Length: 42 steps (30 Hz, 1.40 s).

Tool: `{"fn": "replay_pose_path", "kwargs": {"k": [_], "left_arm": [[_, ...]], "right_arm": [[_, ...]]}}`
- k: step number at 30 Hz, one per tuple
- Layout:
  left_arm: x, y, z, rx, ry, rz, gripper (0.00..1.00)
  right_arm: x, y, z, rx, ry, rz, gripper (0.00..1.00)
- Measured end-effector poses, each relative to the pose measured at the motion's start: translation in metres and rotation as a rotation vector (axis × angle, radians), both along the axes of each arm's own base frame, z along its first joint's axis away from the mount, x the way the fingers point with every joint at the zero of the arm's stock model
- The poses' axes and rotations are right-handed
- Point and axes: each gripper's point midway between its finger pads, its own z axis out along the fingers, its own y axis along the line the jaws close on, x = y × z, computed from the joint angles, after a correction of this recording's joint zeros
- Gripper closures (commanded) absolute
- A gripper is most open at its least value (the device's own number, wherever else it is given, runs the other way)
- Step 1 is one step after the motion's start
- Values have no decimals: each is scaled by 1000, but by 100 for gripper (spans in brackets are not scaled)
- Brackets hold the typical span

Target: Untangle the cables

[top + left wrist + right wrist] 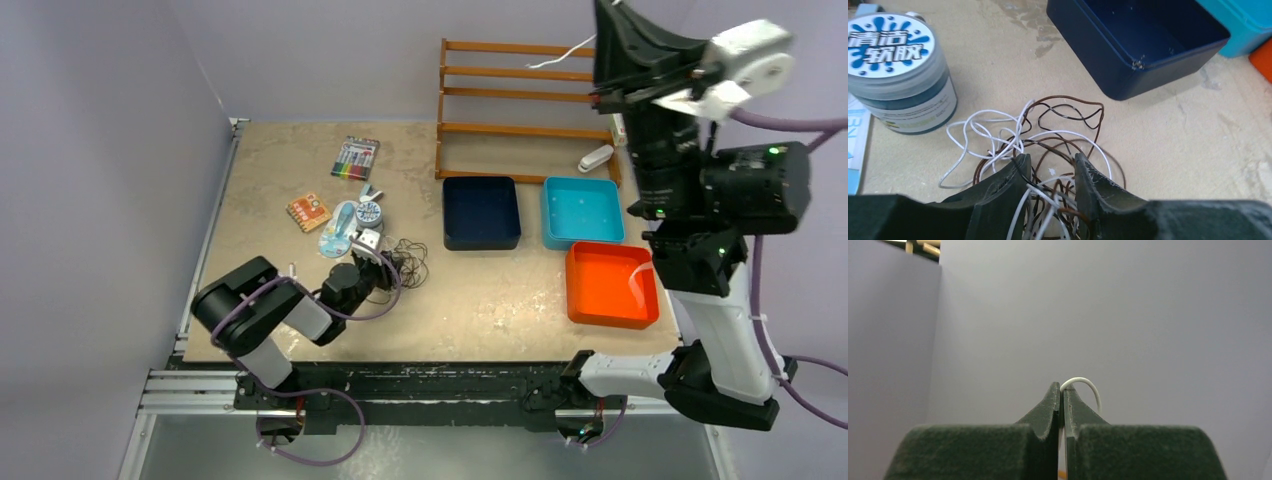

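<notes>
Right claw [1062, 390] pinches white cable [1088, 383]; left claw [1050, 162] apart astride cables [1063, 131] near navy bin [1128, 75].

Top camera: high at near edge, overlooking bench [480, 295]. Left wrist: close over cables [1018, 142], shared with top. Right wrist: facing bare wall [1148, 315].

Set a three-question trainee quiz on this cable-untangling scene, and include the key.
1. True or false: the right end effector is shut on a white cable.
2. Multiple choice: over the tangle of cables, the left end effector has its jaws (A) apart, with strands between them, (B) pressed flat together, (C) out of view.
3. Short answer: what colour is the tray nearest the tangle?
Key: 1 true; 2 A; 3 navy blue.
</notes>
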Motion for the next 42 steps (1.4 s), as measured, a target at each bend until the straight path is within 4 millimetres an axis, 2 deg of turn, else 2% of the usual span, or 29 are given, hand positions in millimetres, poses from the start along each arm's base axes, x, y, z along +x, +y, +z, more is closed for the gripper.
{"fn": "replay_pose_path", "kwargs": {"k": [3,5,11,16,19,23,28,31,34,42], "left_arm": [[1,6,15,-18,2,35,50],[2,8,26,-28,4,55,37],[12,17,70,-106,27,168,32],[20,29,85,-153,119,300,24],[25,35,88,-138,192,383,23],[28,42,92,-105,242,449,23],[21,54,72,-30,298,492,22],[19,59,62,15,325,510,23],[21,60,60,45,340,521,23],[24,67,69,80,330,562,23]], "right_arm": [[18,12,-25,-46,72,-23,100],[30,21,-42,-76,119,-36,100],[64,44,-102,-159,263,-83,100],[76,50,-121,-157,316,-94,100],[88,51,-128,-145,343,-98,100],[122,55,-151,-156,406,-90,100],[158,64,-194,-195,507,-70,100],[170,70,-222,-222,568,-53,100],[178,71,-241,-236,610,-38,100],[184,65,-254,-221,642,-35,100]]}}
